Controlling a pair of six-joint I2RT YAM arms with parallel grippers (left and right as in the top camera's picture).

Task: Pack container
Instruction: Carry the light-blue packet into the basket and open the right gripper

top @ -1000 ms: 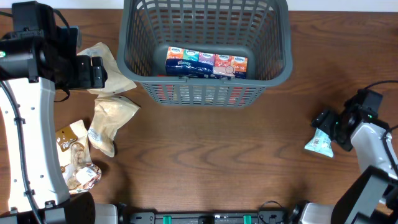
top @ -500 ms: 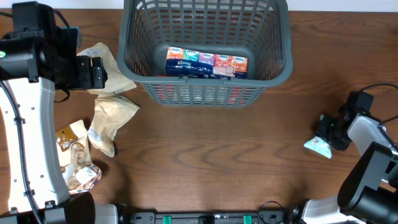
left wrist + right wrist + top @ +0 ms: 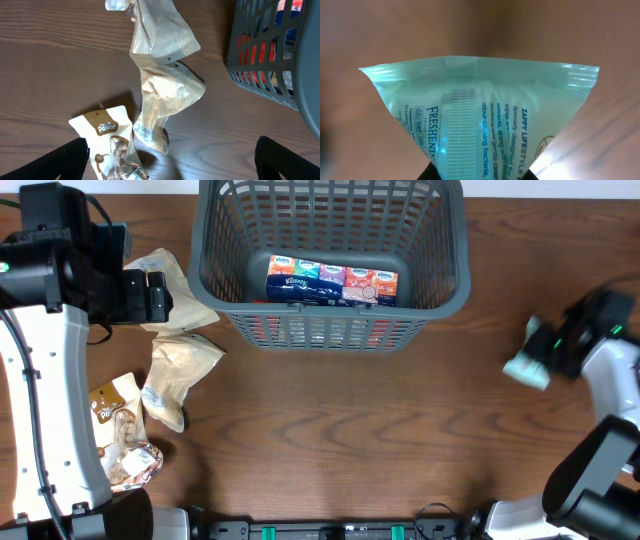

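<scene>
The right gripper [image 3: 552, 348] is clamped on a mint-green packet [image 3: 480, 115], which appears to hang clear of the table [image 3: 350, 420], well to the right of the container. The step in hand looks like carrying it over. The next move calls for a leftward swing above the rim, then a release inside. The packet reads "ZAPPY LIFESTYLE", "Specially designed" and "odour-causing bacteria".

The left gripper [image 3: 175, 165] hovers empty, jaws wide, above tan pouches [image 3: 167, 95]. Beside them lies a brown-labelled pouch [image 3: 102, 127], whose script word starts "Pa" but is not fully legible.

At the far edge stands the container [image 3: 463, 260], holding a row of tissue packs [image 3: 332, 280] that seem to bear Kleenex logos.
</scene>
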